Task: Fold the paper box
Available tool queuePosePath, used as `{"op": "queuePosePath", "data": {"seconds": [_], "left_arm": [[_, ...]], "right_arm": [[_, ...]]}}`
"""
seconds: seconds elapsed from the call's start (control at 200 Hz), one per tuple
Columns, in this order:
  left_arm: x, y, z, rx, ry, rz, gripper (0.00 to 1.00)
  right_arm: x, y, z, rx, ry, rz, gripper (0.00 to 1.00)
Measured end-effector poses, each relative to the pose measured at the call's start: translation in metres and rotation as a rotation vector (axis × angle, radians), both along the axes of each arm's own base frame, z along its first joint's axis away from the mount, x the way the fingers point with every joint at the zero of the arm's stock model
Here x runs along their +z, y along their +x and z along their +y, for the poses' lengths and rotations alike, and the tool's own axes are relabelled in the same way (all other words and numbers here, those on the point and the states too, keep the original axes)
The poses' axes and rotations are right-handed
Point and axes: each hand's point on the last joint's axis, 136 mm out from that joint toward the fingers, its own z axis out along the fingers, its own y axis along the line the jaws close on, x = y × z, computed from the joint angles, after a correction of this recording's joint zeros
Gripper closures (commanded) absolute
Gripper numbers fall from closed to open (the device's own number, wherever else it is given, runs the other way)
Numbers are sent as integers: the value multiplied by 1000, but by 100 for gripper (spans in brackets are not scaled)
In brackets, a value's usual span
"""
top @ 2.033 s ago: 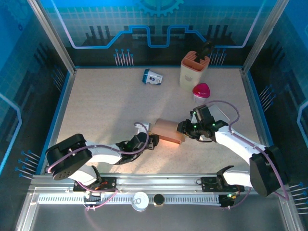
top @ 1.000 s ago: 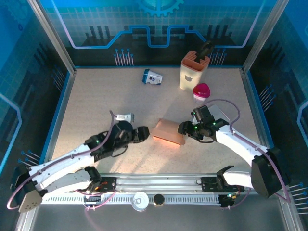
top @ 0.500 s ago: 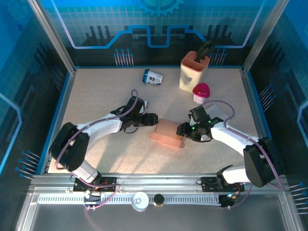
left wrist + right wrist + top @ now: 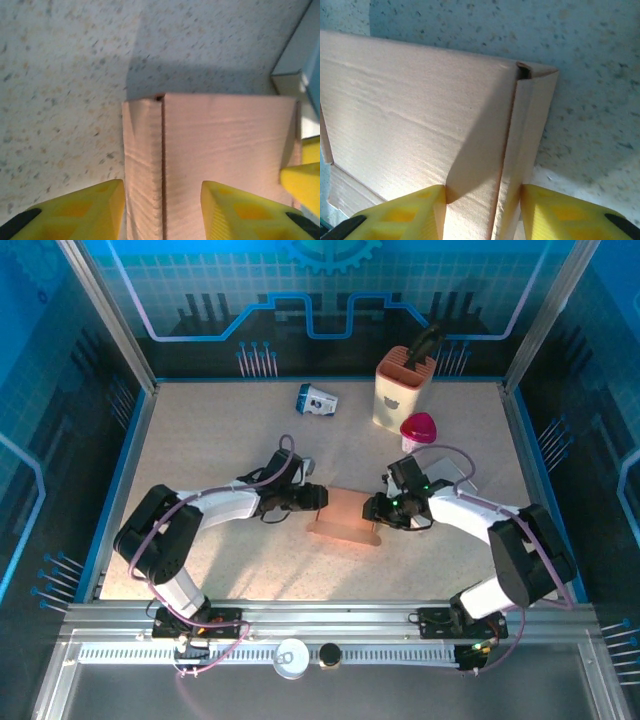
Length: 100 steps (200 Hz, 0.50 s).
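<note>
The paper box (image 4: 345, 515) is a flat brown cardboard piece lying mid-table between both arms. My left gripper (image 4: 315, 497) is at its left end. In the left wrist view the box (image 4: 225, 145) runs up between my yellow fingers (image 4: 85, 210); my left gripper (image 4: 161, 185) straddles a folded edge strip, with a gap still showing on one side. My right gripper (image 4: 372, 508) is at the box's right end. In the right wrist view my right gripper (image 4: 481, 189) has both pads against the cardboard (image 4: 410, 110), its jaws part open around the folded side flap.
A beige holder (image 4: 400, 385) with a dark tool stands at the back right, with a pink-lidded cup (image 4: 418, 430) in front of it. A small blue-and-white carton (image 4: 318, 400) lies at the back centre. A pale flat sheet (image 4: 458, 473) lies under the right arm.
The left arm swung in from the near left to the box's left end. The left gripper narrowed its jaws slightly; the right gripper opened slightly wider. The box's front edge shifted slightly toward the near edge.
</note>
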Motion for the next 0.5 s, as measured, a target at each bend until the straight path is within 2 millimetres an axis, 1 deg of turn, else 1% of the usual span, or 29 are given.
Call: {"op": "queuePosePath", "data": {"seconds": [0.105,0.235,0.295,0.39,0.5], "left_arm": [[-8,-12,15,28,36,4,55],[-2,-25,34,78,40,-20,58],[2,-29,41,98,34,-34,58],[7,-32,48,125,20,-48,58],[8,-31,53,141,4,-55,58]], "right_arm": [[1,10,8,45,1,-12,60],[3,18,25,115,2,-28,60],[3,18,35,148,5,-35,60],[4,13,44,185,15,-36,55],[6,13,47,197,28,-43,49]]}}
